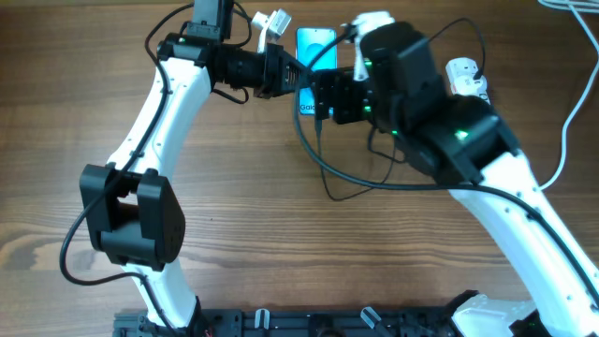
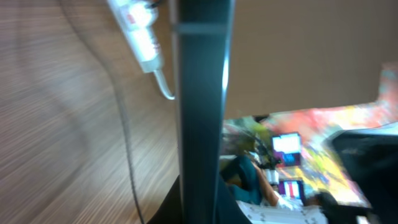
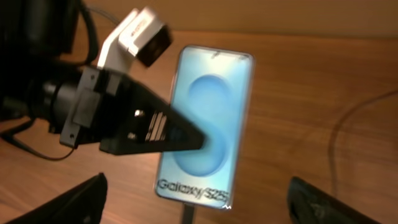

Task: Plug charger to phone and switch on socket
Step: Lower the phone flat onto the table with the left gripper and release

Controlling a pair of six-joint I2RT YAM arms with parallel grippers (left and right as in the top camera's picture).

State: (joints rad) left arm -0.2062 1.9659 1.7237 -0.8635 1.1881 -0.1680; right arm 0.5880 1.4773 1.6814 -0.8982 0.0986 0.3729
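Observation:
The phone (image 1: 316,45) is held up above the table's far middle, cyan screen up. In the right wrist view the phone (image 3: 211,93) has its text at the near end. The charger's plug tip (image 3: 186,214) meets that near edge, and its thin black cable (image 1: 328,178) loops toward the front. My left gripper (image 1: 296,73) comes in from the left. Its black fingers (image 3: 186,135) are together and hold the phone. My right gripper (image 1: 323,101) hovers over the phone's near end, with its fingers (image 3: 199,208) wide apart on either side of the plug tip. The socket (image 1: 468,80) lies at the right.
The socket's thick white lead (image 1: 566,131) runs off the right edge. The left wrist view is blurred: a dark bar (image 2: 202,93) fills its middle and the white socket (image 2: 138,31) shows at the top left. A black rail (image 1: 309,323) lines the front edge.

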